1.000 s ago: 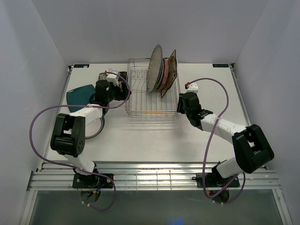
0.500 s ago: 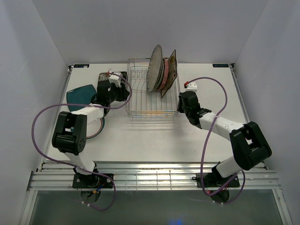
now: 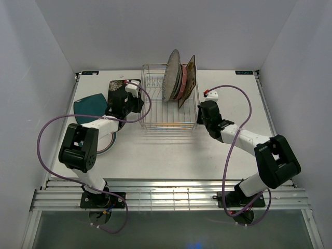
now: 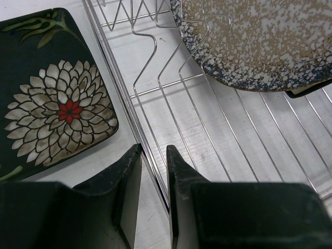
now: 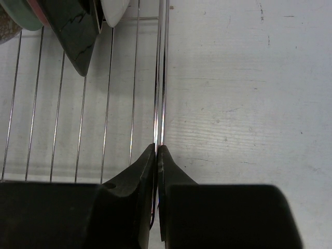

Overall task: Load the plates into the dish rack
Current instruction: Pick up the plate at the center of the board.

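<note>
Wire rack (image 3: 168, 111) rim is pinched in the right claw (image 5: 156, 149); left claw (image 4: 153, 153), narrow, straddles the opposite rim. Uneven tugging could tip the plates (image 3: 174, 78) standing ahead.

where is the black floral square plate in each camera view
top external: the black floral square plate lies flat towards the far left, just left of the dish rack.
left wrist: the plate fills the upper left, flat beside the rack's edge wire.
right wrist: not in it; only the rack's right side shows here.
shared landmark: the dish rack's silver wire, seen in all three views.
</note>
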Available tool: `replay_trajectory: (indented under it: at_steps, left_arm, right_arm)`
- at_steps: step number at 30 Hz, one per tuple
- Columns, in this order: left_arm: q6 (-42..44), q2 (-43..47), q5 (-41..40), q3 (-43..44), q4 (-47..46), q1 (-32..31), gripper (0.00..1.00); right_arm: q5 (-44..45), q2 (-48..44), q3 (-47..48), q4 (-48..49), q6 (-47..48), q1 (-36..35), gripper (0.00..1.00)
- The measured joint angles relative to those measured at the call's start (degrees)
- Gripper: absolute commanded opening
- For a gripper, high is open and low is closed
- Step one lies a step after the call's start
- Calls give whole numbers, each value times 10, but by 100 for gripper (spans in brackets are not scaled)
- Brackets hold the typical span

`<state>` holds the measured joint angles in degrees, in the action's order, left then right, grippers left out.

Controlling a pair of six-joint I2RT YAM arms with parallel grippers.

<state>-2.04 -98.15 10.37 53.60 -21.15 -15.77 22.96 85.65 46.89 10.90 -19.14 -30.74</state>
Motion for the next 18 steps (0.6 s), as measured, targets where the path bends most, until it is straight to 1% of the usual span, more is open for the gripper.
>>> replay_trajectory:
  at_steps: [2,3,6,18]
  left_arm:
    - [5,1,-8,0,1,-3,17]
    - [7,1,-11,0,1,-5,12]
    - [10,3,-17,0,3,-8,7]
    - [22,17,-22,-7,17,-20,8]
  right_arm:
    - [0,-1,0,-1,0,0,8]
    - [0,-2,0,-2,0,0,8]
    - [0,-7,-4,-4,-1,0,8]
    - [-5,-28,-17,-20,-3,3,8]
